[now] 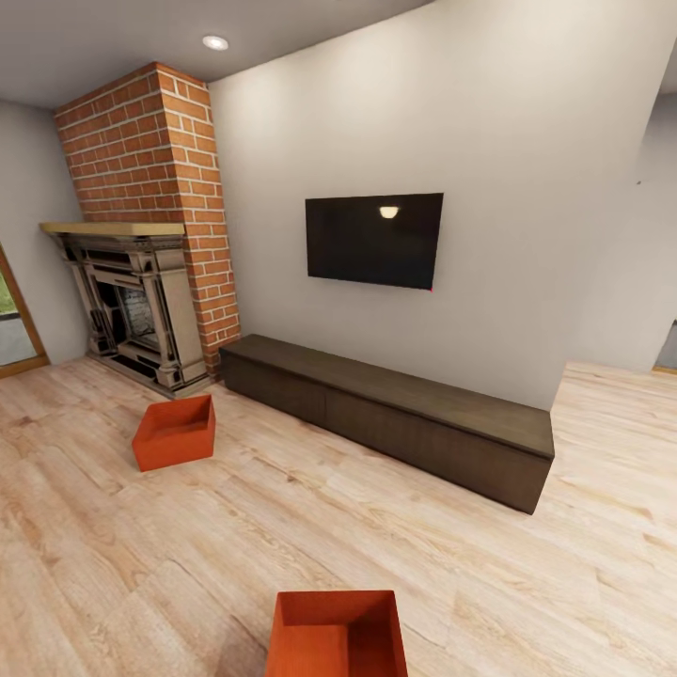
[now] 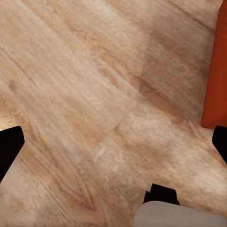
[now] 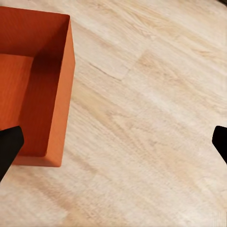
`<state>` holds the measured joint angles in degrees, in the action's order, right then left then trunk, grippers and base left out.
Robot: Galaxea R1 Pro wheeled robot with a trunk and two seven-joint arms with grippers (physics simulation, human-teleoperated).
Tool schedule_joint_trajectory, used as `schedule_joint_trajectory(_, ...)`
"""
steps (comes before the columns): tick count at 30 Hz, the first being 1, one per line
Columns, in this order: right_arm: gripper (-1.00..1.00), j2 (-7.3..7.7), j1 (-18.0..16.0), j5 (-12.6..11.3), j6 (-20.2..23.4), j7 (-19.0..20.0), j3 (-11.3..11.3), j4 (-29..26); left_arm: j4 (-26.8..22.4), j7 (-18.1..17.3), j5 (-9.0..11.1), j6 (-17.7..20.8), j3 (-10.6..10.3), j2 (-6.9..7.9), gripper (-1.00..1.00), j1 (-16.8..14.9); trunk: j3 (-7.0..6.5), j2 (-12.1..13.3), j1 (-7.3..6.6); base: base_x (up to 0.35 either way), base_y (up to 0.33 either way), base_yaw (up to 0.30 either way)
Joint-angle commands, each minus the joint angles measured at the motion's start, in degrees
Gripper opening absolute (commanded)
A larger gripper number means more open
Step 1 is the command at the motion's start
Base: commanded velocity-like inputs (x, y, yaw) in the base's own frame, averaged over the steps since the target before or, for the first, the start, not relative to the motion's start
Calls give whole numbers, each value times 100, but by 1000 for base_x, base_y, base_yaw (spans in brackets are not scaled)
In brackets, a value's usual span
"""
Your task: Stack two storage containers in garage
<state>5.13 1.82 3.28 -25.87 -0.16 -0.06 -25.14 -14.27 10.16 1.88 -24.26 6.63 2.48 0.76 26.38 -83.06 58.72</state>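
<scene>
Fingers: left fingers (image 2: pixel 9 144) and right fingers (image 3: pixel 9 144) spread wide, holding nothing.
Floor: light wood planks (image 1: pixel 527 583).
Room: brick fireplace (image 1: pixel 141 282), wall TV (image 1: pixel 374 240), two storage containers (image 1: pixel 175 431) (image 1: pixel 338 635).

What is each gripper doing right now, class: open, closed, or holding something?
Left gripper: open, fingers spread wide over the wood floor, holding nothing.
Right gripper: open, fingers wide apart, holding nothing; a storage container sits beside it.
</scene>
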Motion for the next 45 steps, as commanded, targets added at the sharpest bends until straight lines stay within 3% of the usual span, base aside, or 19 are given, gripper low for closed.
schedule_joint_trajectory(1, 100, -25, 3, 32, -2, -2, -3, -8, -11, 3, 19, -8, -1, -1, 100, 3, 3, -2, 0, 0, 0, 0)
schedule_joint_trajectory(6, 100, -63, 3, 39, 1, -2, 5, 0, -10, 7, 15, -10, -2, -9, 100, 3, 3, -2, 0, 0, 0, 0)
schedule_joint_trajectory(7, 100, -66, 3, 1, -5, -2, -17, 1, -14, -39, 20, -57, -9, -116, 100, 3, 3, -2, 0, 0, 0, 0)
schedule_joint_trajectory(9, 100, -66, 3, -14, -5, -2, -15, 7, -20, -46, 58, -42, -3, -98, 100, 3, 3, -2, 0, 0, 0, 0)
schedule_joint_trajectory(10, 100, -65, 3, 21, 15, -2, -12, -26, -342, -39, 280, 29, -3, -108, 100, 3, 3, -2, 0, 0, 0, 0)
schedule_joint_trajectory(12, 100, -65, -28, 42, 51, -10, -12, -149, -877, -33, 315, 555, -8, -120, 100, 3, 3, -2, 0, 0, 0, 0)
schedule_joint_trajectory(14, 100, -43, -167, 44, 206, -21, -11, -348, -1548, -17, 324, 1629, -19, -134, 100, 0, 3, -2, 0, 0, 0, 0)
schedule_joint_trajectory(15, 100, -35, -216, 43, 290, -22, -13, -392, -1747, -14, 326, 1911, -21, -137, 100, -1, 3, -2, 0, 0, 0, 0)
schedule_joint_trajectory(16, 100, -19, -346, 42, 529, -21, -17, -468, -2178, -11, 328, 2431, -27, -144, 100, -3, 3, -2, 0, 0, 0, 0)
schedule_joint_trajectory(17, 100, -11, -427, 42, 684, -19, -20, -499, -2409, -8, 328, 2657, -30, -147, 100, -4, 3, -2, 0, 0, 0, 0)
schedule_joint_trajectory(19, 100, 16, -806, 38, 1447, -7, -27, -572, -3348, -3, 327, 3341, -42, -167, 100, -5, 3, -2, 0, 0, 0, 0)
schedule_joint_trajectory(21, 100, 25, -1115, 33, 2050, 0, -32, -597, -3996, -12, 325, 3694, -51, -216, 100, -26, 3, -2, 0, 0, 0, 0)
schedule_joint_trajectory(25, 100, 30, -1612, 21, 3010, 1, -36, -616, -4765, -9, 318, 4510, -91, -440, 100, -325, 3, -2, 0, 0, 0, 0)
schedule_joint_trajectory(29, 100, 31, -1783, 33, 3466, -1, -23, -618, -4626, -8, 191, 5406, -356, -670, 100, -951, 3, -2, 0, 0, 0, 0)
schedule_joint_trajectory(33, 100, 32, -1827, 34, 3590, -2, -9, -615, -3893, -18, -108, 5782, -585, -753, 100, -1534, 3, -2, 0, 0, 0, 0)
schedule_joint_trajectory(37, 100, 32, -1839, 27, 3590, -2, -4, -601, -3218, -33, -234, 5770, -649, -769, 100, -1830, 3, -2, 0, 0, 0, 0)
schedule_joint_trajectory(40, 100, 32, -1843, 2, 3536, 10, 7, -582, -2888, -40, -286, 5361, -669, -814, 100, -1928, 3, -2, 0, 0, 0, 0)
schedule_joint_trajectory(45, 100, 14, -1843, -12, 3522, 113, 7, -580, -2849, -57, -296, 5321, -671, -819, 100, -1939, 3, -2, 0, 0, 0, 0)
